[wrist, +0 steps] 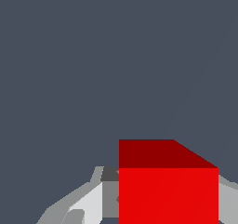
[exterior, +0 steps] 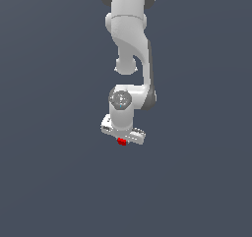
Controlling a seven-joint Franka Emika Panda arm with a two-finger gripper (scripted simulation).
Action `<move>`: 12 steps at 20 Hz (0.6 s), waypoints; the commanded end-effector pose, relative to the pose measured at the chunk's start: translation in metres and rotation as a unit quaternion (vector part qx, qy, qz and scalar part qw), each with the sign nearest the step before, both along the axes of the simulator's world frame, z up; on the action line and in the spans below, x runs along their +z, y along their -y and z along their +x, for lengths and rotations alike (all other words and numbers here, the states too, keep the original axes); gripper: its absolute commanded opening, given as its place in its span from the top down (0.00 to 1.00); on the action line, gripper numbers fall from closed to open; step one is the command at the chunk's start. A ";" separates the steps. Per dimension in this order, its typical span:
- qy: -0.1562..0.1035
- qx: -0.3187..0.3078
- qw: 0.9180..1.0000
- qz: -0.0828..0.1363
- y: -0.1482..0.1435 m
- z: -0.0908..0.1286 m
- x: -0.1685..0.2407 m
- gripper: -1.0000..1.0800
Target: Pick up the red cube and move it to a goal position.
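Note:
The red cube [exterior: 122, 141] is a tiny bright red block that peeks out just under the white hand of the arm in the exterior view. In the wrist view the red cube [wrist: 168, 190] fills the space between the two fingers [wrist: 93, 202], which press against its sides. My gripper [exterior: 122, 138] is shut on the cube; it also shows in the wrist view [wrist: 167, 207]. Most of the cube is hidden by the hand in the exterior view. I cannot tell how high the cube is above the floor.
The white arm [exterior: 132, 44] reaches in from the top of the exterior view. Around the gripper there is only plain dark grey-blue ground [exterior: 54, 172]. No goal marker shows.

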State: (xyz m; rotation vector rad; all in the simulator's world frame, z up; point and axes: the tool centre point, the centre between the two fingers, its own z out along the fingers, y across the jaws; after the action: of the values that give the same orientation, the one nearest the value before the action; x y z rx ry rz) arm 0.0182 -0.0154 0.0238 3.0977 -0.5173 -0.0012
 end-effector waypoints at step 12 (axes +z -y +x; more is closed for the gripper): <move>0.000 0.000 1.000 0.000 -0.029 0.050 0.010 1.00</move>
State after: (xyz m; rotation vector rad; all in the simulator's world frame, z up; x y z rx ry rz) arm 0.0639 0.0119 0.0330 3.0986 -0.5165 -0.0006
